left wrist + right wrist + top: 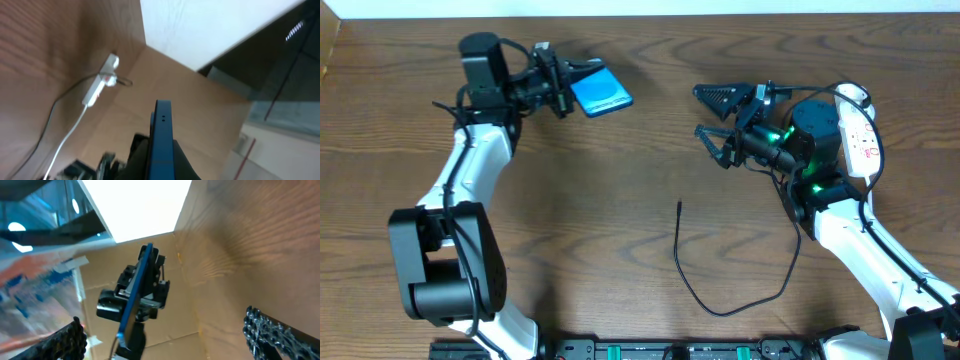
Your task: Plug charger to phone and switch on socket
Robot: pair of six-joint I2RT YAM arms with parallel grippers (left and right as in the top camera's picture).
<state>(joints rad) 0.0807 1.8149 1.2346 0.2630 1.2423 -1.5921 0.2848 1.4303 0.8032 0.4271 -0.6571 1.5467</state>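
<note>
Left pincer [565, 90] clamps the phone [601, 91]; right pincer [700, 112] gapes wide, empty, near the socket [861, 130]; charger [692, 280] lies slack on the table [600, 210].

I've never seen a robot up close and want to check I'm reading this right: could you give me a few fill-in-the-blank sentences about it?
The phone, its screen coloured ____, is clamped in the left gripper.
The right gripper is ____ and holds nothing.
The charger, ____ in colour, lies on the table, touching neither gripper.
Missing words: blue; open; black.
</note>
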